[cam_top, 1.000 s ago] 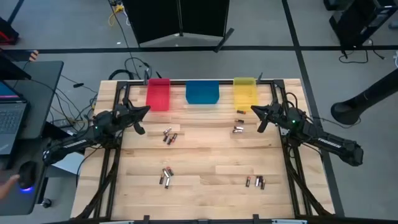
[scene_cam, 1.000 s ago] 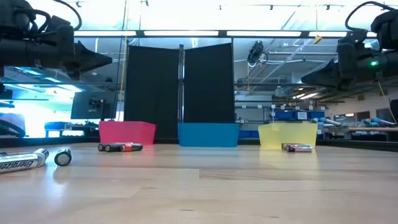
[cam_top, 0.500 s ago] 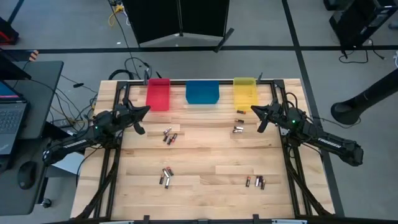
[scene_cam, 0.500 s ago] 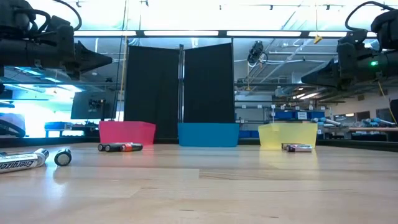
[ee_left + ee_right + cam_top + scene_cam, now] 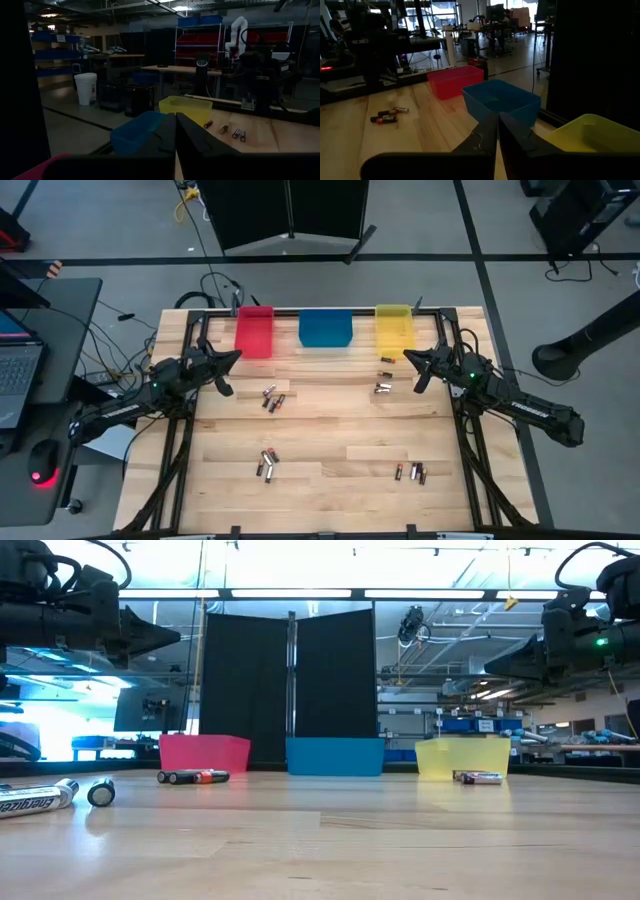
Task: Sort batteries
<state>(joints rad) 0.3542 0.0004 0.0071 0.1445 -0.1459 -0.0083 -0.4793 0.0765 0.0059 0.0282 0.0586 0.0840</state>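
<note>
the batteries lie in four small clumps on the worktop [image 5: 330, 435], and the single one just before the yellow bin is nearest the closed, empty right pincer [image 5: 412, 358], while the closed left pincer [image 5: 234, 356] hangs by the front left corner of the red bin [image 5: 254, 332]

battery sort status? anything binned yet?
Done: nothing visibly binned; the blue bin looks empty, the other bins can't be checked. In hand: nothing. The left gripper and right gripper are shut and empty above the table. Left: all the batteries, lying in four clusters on the wood.
</note>
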